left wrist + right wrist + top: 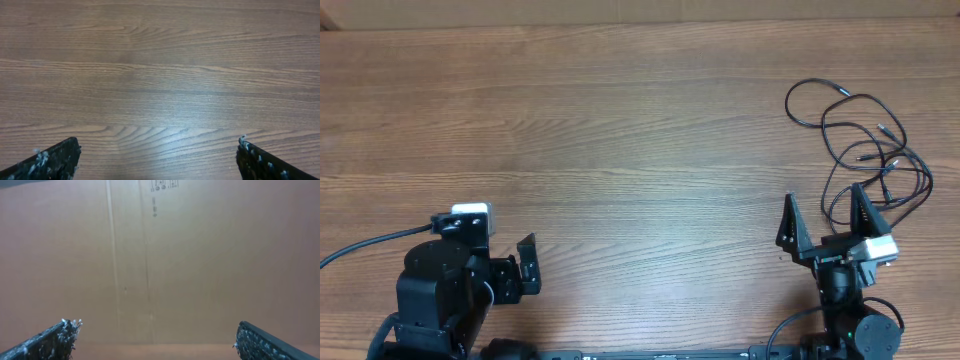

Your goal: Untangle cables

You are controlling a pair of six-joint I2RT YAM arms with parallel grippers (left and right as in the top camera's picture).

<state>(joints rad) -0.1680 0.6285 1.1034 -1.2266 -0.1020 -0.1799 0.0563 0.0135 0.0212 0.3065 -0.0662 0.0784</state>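
The cables (865, 150) lie as thin black cords with small plug ends, looped together on the wooden table at the far right of the overhead view. My right gripper (823, 213) is open and empty just in front of the tangle, its right finger over the nearest loops. In the right wrist view its fingertips (155, 335) frame only a brown cardboard wall; no cable shows there. My left gripper (525, 262) is open and empty at the near left, far from the cables. The left wrist view (159, 152) shows bare wood between the fingers.
The wooden table (620, 130) spans the overhead view. A brown cardboard wall (150, 255) stands beyond it. A thicker black arm cable (370, 245) runs off the left edge near the left arm base.
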